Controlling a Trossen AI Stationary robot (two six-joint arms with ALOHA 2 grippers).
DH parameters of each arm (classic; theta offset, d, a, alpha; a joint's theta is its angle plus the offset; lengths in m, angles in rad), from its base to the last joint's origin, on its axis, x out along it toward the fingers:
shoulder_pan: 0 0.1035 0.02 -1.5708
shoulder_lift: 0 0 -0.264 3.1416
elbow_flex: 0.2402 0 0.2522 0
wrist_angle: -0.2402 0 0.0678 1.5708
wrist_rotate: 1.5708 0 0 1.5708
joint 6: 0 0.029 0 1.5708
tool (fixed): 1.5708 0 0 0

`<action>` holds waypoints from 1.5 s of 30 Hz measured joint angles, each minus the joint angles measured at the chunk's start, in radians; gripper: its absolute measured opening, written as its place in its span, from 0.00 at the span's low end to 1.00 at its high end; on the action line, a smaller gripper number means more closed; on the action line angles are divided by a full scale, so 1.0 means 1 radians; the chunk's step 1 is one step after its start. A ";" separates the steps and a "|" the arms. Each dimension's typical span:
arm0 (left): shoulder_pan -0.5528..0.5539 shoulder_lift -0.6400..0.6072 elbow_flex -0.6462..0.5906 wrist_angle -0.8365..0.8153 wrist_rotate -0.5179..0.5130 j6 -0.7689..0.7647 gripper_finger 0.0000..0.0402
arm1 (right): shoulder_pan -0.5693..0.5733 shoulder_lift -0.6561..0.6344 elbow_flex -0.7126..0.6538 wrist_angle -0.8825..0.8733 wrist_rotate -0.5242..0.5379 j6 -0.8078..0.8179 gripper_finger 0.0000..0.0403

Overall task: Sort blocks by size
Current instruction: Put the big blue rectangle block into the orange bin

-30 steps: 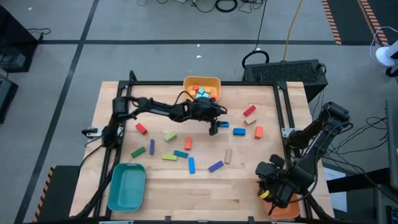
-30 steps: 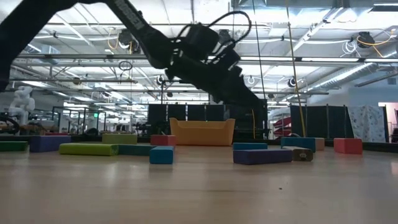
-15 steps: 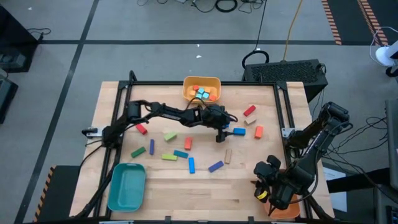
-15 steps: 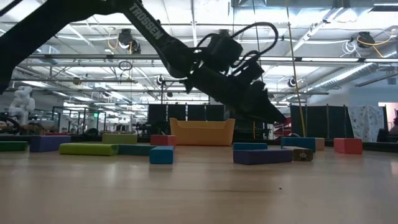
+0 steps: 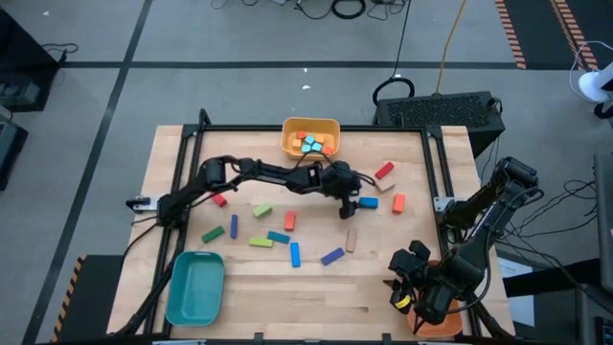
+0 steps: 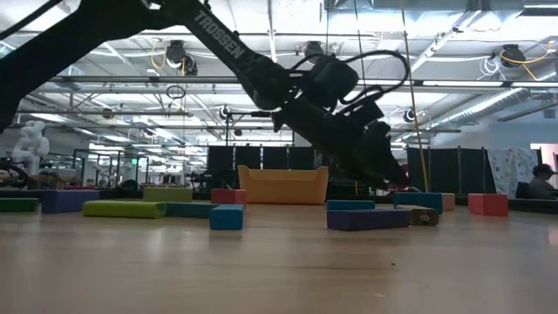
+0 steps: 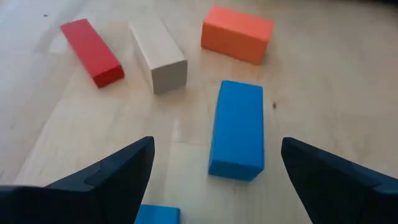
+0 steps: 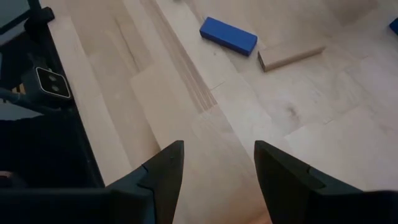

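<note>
Painted wooden blocks lie scattered flat on the table. My left gripper is open and empty, hovering just left of a blue brick. In the left wrist view the blue brick lies ahead between the open fingers. A red brick, a tan brick and an orange brick lie beyond it. A smaller blue piece lies under the gripper. My right gripper is open and empty at the near right corner.
A yellow tray with small cubes stands at the far edge. A teal tray is at the near left. An orange tray is under my right arm. More blocks lie mid-table, among them a blue one and a tan bar.
My left gripper has gone from beside the yellow tray toward the table's right edge and a little nearer, coming lower over the blue brick. My right gripper has shifted slightly toward the table's left. No block has moved.
</note>
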 joint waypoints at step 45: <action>-0.036 -0.052 0.226 -0.543 -0.078 0.112 0.78 | -0.316 -0.074 -0.305 -0.153 0.175 -0.316 0.45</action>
